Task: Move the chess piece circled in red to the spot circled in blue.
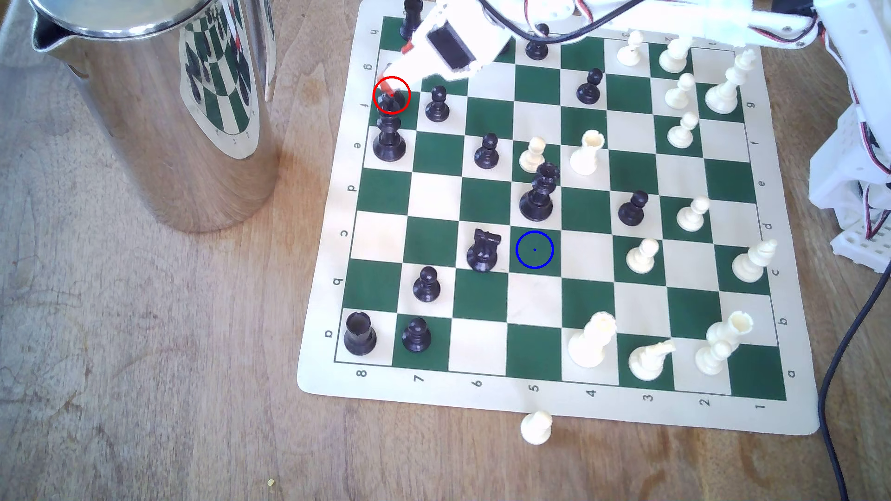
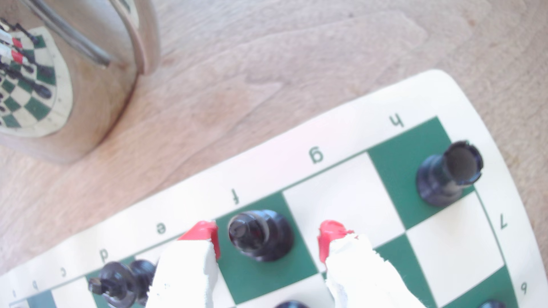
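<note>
The claw point(image 2: 268, 240) sits spread wide around the black bishop point(image 2: 260, 234), red fingertips point(image 2: 204, 232) either side, not touching. The bishop stands upright at the board's point(image 1: 549, 409) f-file edge, well away from the blue-ringed square point(image 1: 534, 249) mid-board.

A roll-up vinyl chessboard point(image 1: 795, 414) was patterned w/ dark green & cream checks, cream border, green letters/nos. A slim black bishop point(image 2: 260, 234) was ringed in thin red; a dark green target square point(image 1: 534, 249) was marked w/ a blue ring & dot. Pieces were seen in black & cream. A white gripper point(image 2: 268, 240) was tipped w/ red pads point(image 2: 204, 231). A shiny silver steel jug point(image 1: 159, 96) mirrored the checks. The wooden table point(image 1: 144, 361) was tan, grain-streaked.
</note>
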